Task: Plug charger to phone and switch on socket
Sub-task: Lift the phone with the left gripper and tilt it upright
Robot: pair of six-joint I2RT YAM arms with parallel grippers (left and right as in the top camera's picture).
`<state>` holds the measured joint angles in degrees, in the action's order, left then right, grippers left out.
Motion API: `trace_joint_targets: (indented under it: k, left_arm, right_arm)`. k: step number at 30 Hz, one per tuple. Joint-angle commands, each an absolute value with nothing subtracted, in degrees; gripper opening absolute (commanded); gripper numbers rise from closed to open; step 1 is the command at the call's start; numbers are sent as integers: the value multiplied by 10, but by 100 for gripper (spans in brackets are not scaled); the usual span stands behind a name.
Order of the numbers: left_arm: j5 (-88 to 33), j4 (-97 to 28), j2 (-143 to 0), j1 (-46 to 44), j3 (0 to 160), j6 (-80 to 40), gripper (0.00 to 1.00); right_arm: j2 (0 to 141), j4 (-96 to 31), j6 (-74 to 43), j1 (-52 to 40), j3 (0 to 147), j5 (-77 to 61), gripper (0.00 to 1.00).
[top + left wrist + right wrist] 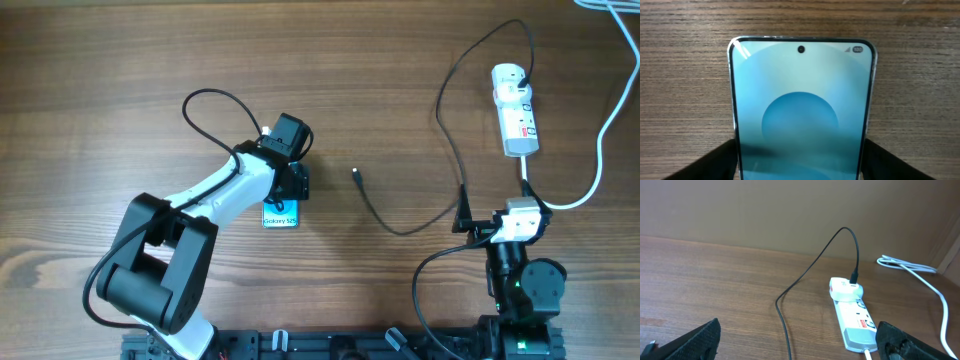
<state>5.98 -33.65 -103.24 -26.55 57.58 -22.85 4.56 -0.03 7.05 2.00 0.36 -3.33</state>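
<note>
The phone [281, 217] lies flat on the wooden table, its cyan screen up and "Galaxy S25" text at its near end. It fills the middle of the left wrist view [800, 115]. My left gripper [291, 186] is over it, one finger against each long edge [799, 162]. The charger's black cable [402, 229] runs from a white plug on the socket [515, 110] and ends in a small connector [356, 175] that lies loose right of the phone. My right gripper [503, 212] is open and empty just short of the socket [852, 315], with the cable [785, 325] ahead of its fingers [800, 347].
A thick white lead [600, 150] curves from the socket's near end off to the back right; it also shows in the right wrist view [920, 275]. The left arm's black wire [205, 120] loops behind the arm. The table's front edge carries the arm mounts [340, 345].
</note>
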Motion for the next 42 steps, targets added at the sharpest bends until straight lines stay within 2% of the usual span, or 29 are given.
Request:
trace_joint_targets:
  k: [1,9,11,14,16,19,21,30,33,36,42]
  left_arm:
    - [76,-342,-1061,-265,553,-228,82]
    - [39,-371,-1061,-265,553,-227,84]
    - [24,-367,-1061,-265,553,-197,74]
    - [22,-366,-1061,-265,553,-193,74]
    - [22,-362,-1061,-265,553,-193,63]
    - [25,-364,-1060,-265,555,-193,63]
    - [25,-382,-1052,-265,576,-193,55]
    - [18,-523,-1014,-265,717,-200,54]
    - [-40,-581,-1011,-265,769,-200,55]
    - [-181,-656,-1011,-265,844,-200,56]
    - [-409,-694,-1011,-254,855,-217,56]
  right_arm:
    - [44,1,60,22,3,-26,99]
    - [44,1,60,22,3,-26,100]
    - [44,1,60,22,3,-26,99]
    - [44,1,60,22,3,-26,100]
    - [44,1,60,22,3,-26,100]
    - [44,1,60,22,3,-26,100]
    - [44,1,60,22,3,-26,100]
    - [44,1,60,22,3,-26,100]
    - [44,1,60,22,3,-26,100]
    - [44,1,60,22,3,-26,100]
    - [44,1,60,22,3,-26,100]
